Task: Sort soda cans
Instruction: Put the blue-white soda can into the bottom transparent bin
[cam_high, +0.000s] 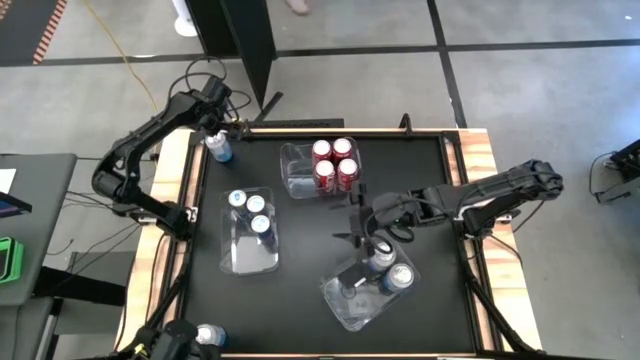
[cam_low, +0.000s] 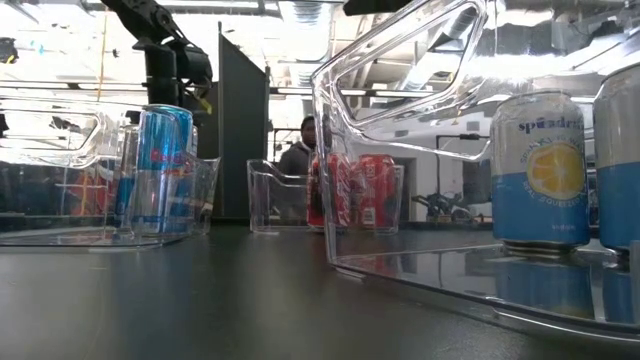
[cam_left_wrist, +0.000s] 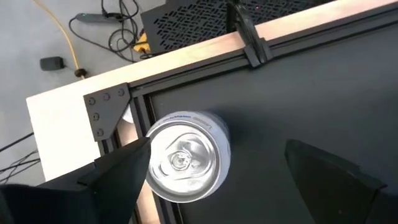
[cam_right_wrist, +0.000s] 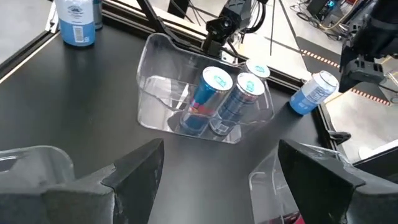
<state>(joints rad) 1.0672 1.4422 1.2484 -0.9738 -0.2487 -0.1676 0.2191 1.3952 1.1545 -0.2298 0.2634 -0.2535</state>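
A light blue soda can (cam_high: 219, 149) stands upright at the table's far left corner. My left gripper (cam_high: 213, 128) hovers over it, open, and its silver top (cam_left_wrist: 183, 158) shows between the two fingers (cam_left_wrist: 118, 177). My right gripper (cam_right_wrist: 221, 146) is open and holds nothing above the far end of the near-right bin (cam_high: 345, 300). That bin contains light blue cans (cam_high: 398, 276). Red cans (cam_high: 333, 163) fill the far middle bin. Blue and silver cans (cam_right_wrist: 217, 99) stand in the left bin (cam_high: 240, 255). Two more cans stand at the near left edge.
The three clear plastic bins take up the table's middle, with bare black surface between them (cam_high: 300, 260). A raised wooden frame (cam_high: 190, 170) runs round the table. A dark panel (cam_high: 245, 50) stands beyond the far edge. In the low view a person (cam_low: 300, 150) shows in the room behind.
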